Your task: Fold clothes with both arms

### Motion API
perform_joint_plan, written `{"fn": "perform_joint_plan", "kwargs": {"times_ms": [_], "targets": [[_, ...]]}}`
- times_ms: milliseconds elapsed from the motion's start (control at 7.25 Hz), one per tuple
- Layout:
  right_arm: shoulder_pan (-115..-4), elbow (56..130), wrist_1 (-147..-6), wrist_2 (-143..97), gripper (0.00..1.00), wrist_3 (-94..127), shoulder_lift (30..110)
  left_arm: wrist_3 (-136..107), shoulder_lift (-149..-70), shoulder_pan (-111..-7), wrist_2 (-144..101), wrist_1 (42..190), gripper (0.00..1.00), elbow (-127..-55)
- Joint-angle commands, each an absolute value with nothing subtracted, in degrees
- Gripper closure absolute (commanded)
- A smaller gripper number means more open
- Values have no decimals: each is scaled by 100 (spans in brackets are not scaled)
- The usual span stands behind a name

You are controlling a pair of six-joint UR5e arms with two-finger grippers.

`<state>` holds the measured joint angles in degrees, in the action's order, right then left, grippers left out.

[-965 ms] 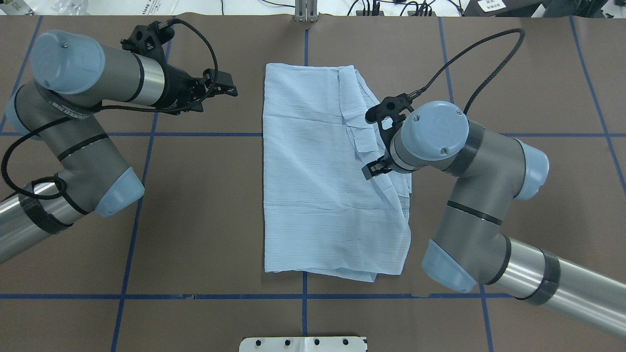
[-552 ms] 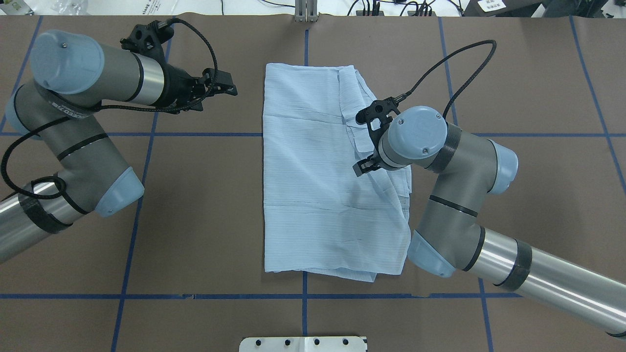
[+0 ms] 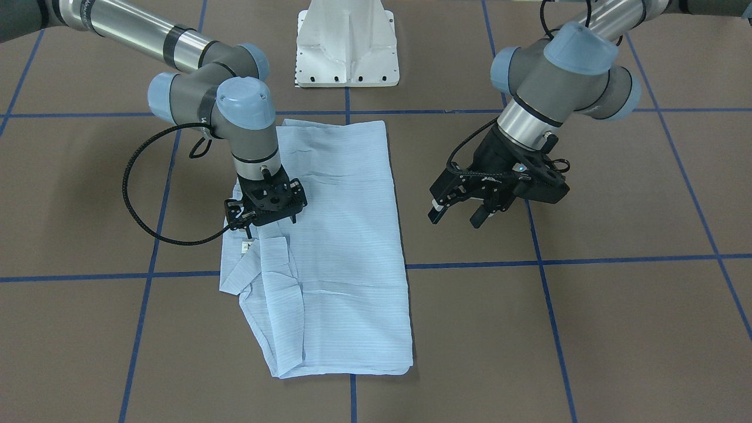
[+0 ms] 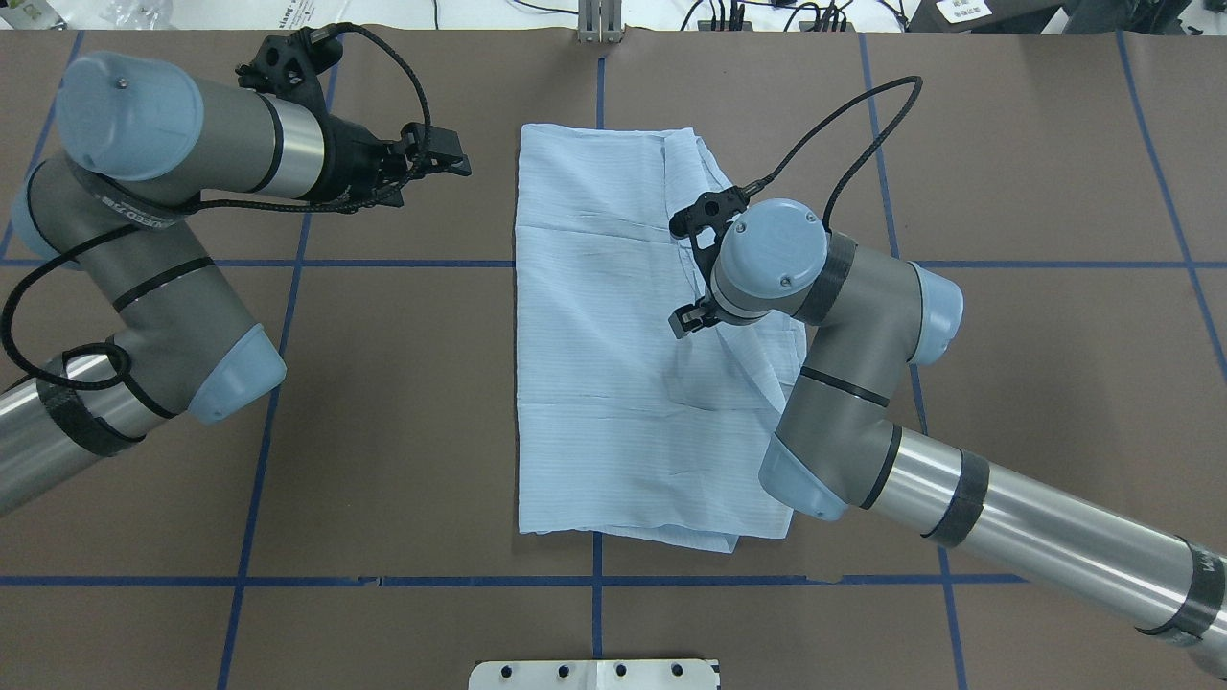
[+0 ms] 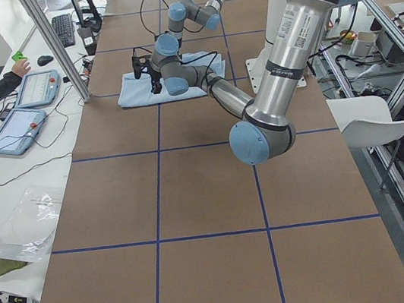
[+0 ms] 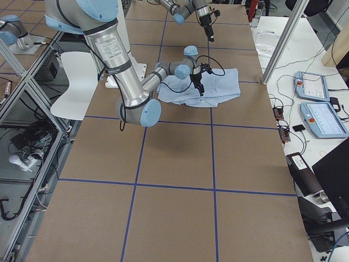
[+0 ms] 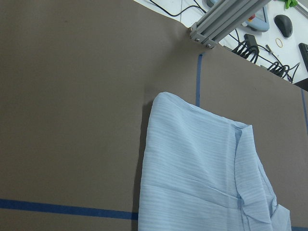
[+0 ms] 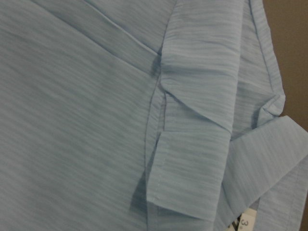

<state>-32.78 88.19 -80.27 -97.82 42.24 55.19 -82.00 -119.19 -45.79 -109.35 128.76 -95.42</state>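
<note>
Right pincer point(image 4: 685, 321) was poised low over the rumpled side of the shirt point(image 4: 604, 402), which was laid folded lengthwise mid-desk point(image 4: 383, 431), apparently for tidying that edge, its jaws wide open, while left pincer point(image 3: 457, 217) was held released, clear of the cloth.

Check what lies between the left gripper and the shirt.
Only bare brown table covering separates the black two-finger left gripper from the thin light blue striped shirt, as the overhead view shows.
</note>
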Motion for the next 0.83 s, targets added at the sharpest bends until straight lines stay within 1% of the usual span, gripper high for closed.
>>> {"fn": "perform_joint_plan", "kwargs": {"times_ms": [0,689], "targets": [[-3322,8780,-8033,-9888,0,4123,5633,-8200,-11953,-4579,-10934,12876,0,-9554],[-3471,8780,-8095,-10081,0,3903,5766,-8209,-11988,-4579,-10934,12876,0,-9562]]}}
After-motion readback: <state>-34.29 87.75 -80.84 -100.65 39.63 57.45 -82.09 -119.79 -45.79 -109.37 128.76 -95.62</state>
